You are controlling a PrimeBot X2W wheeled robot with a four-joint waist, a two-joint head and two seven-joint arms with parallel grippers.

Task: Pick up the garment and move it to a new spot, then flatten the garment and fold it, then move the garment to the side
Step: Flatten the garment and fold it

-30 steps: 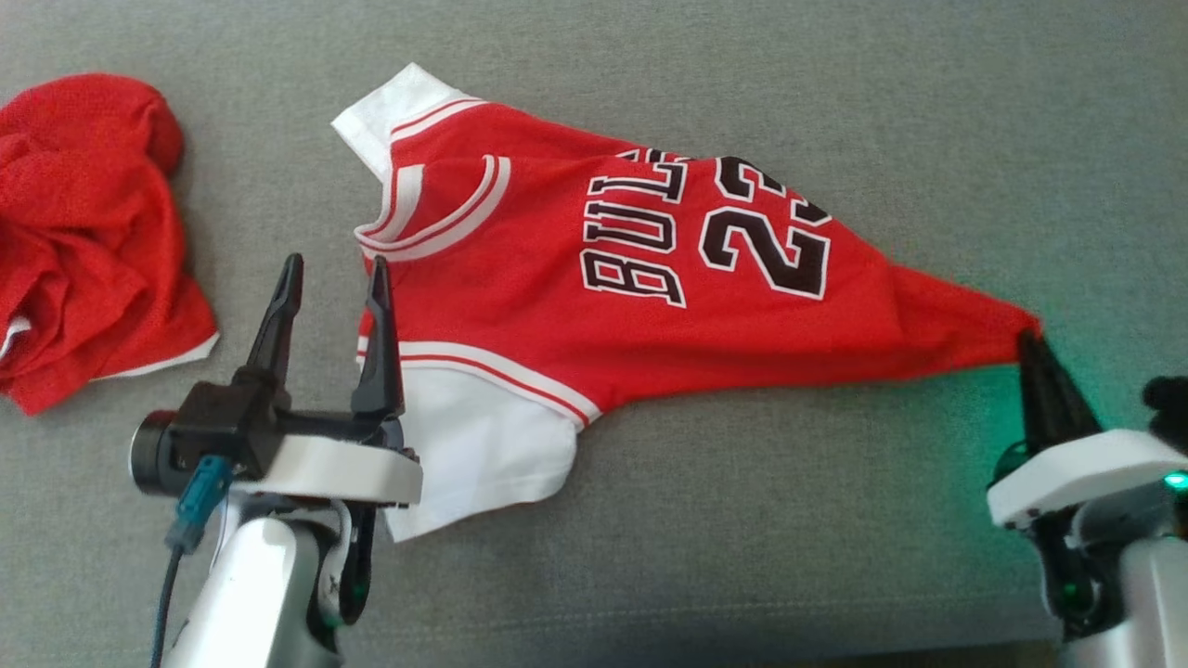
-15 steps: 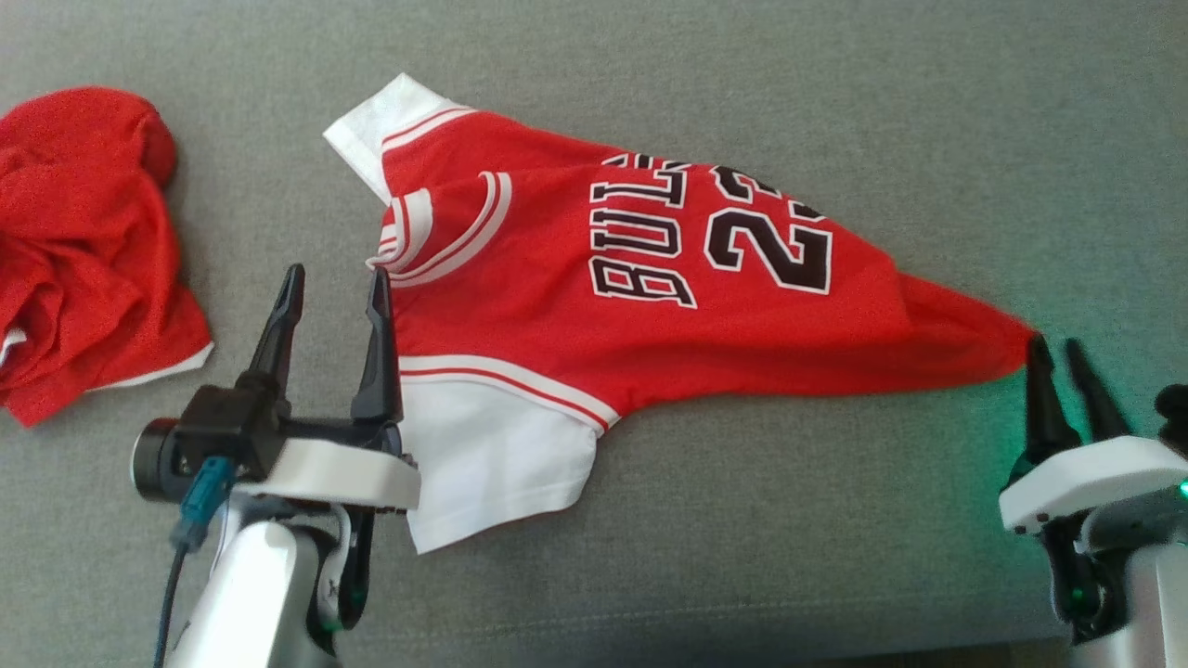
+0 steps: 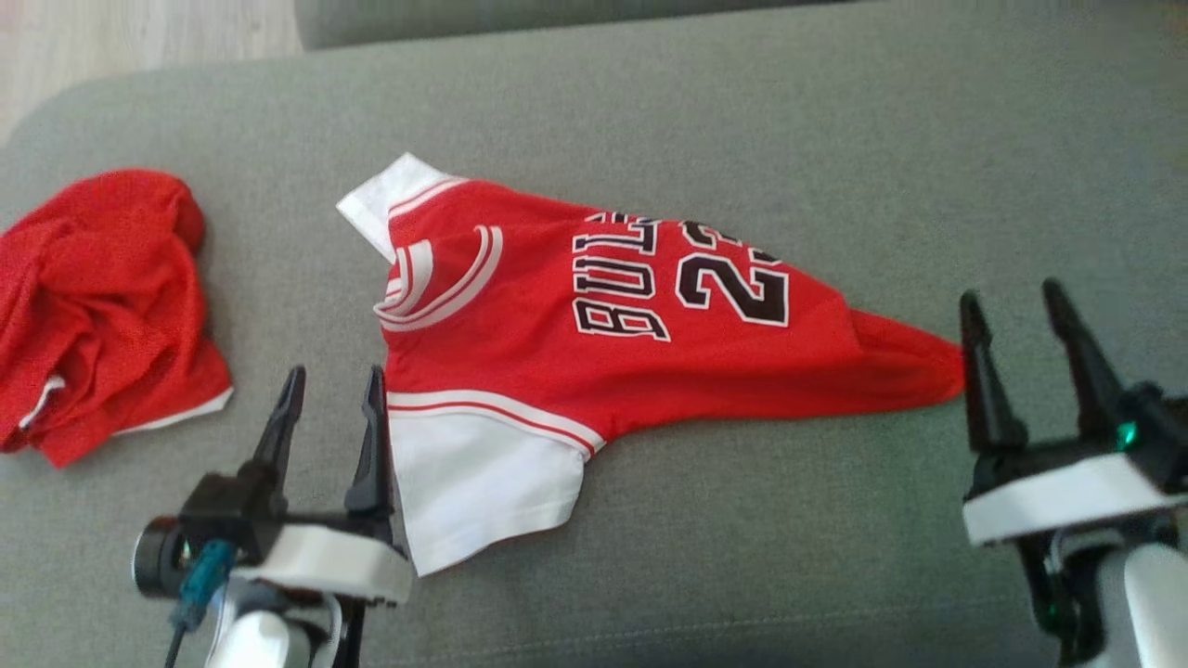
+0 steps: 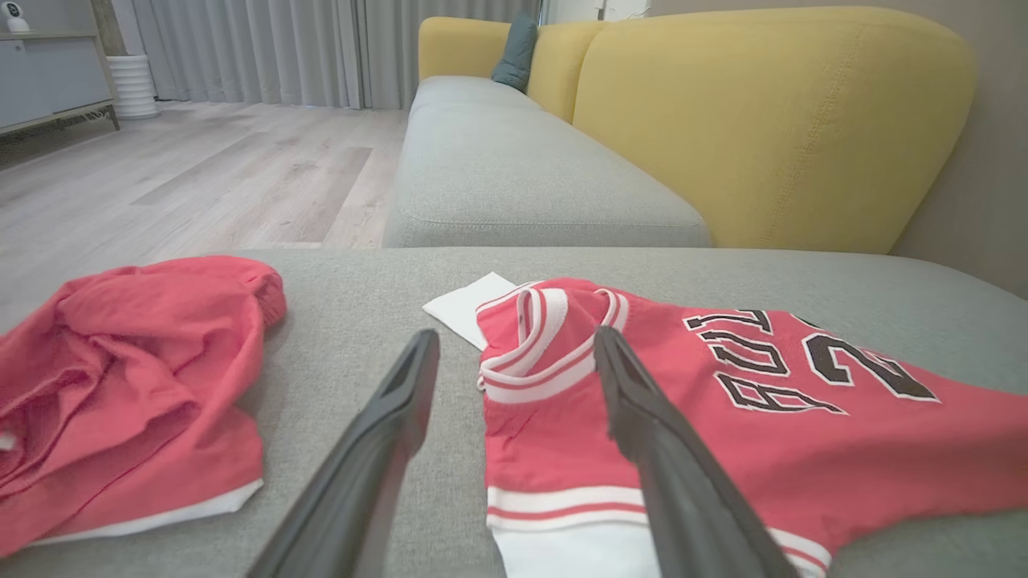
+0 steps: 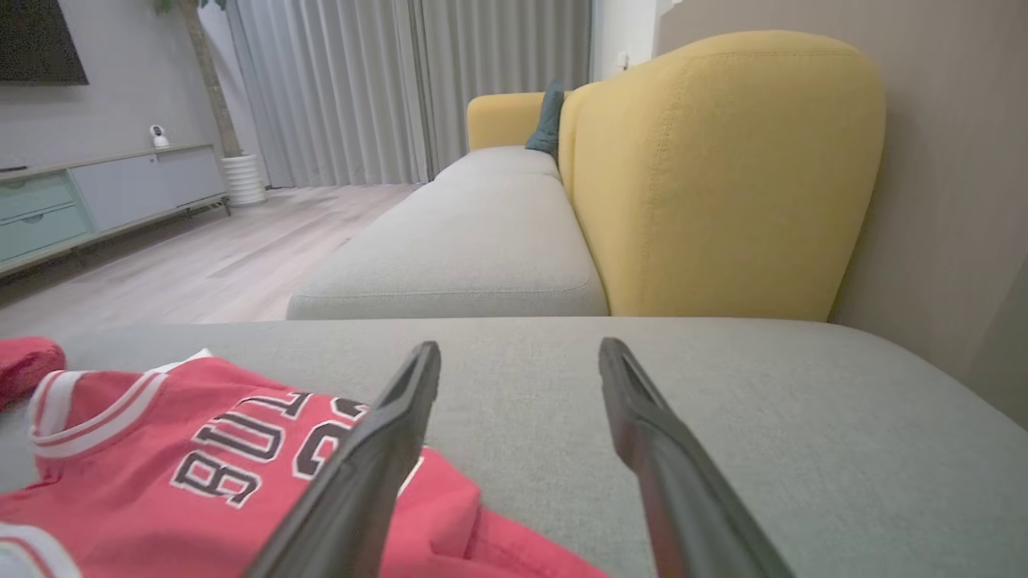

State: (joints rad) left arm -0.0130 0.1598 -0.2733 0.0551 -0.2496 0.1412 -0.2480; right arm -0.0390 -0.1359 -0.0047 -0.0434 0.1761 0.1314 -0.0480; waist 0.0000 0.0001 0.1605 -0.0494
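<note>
Our shirt (image 3: pixel 594 371) lies lengthwise between our claws
Left claw (image 3: pixel 334 373) and right claw (image 3: pixel 1010 290) gape empty; its tail (image 3: pixel 928 373) ends just beside the right

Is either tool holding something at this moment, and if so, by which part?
Nothing is held. The left tool and the right tool both stand open; the red and white basketball jersey lies on the grey fabric sofa cushion.

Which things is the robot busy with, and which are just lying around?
For the job: red and white basketball jersey with black letters; left claw, open; right claw, open.
Just lying about: crumpled red cloth heap; yellow sofa backrest; small teal cushion.
</note>
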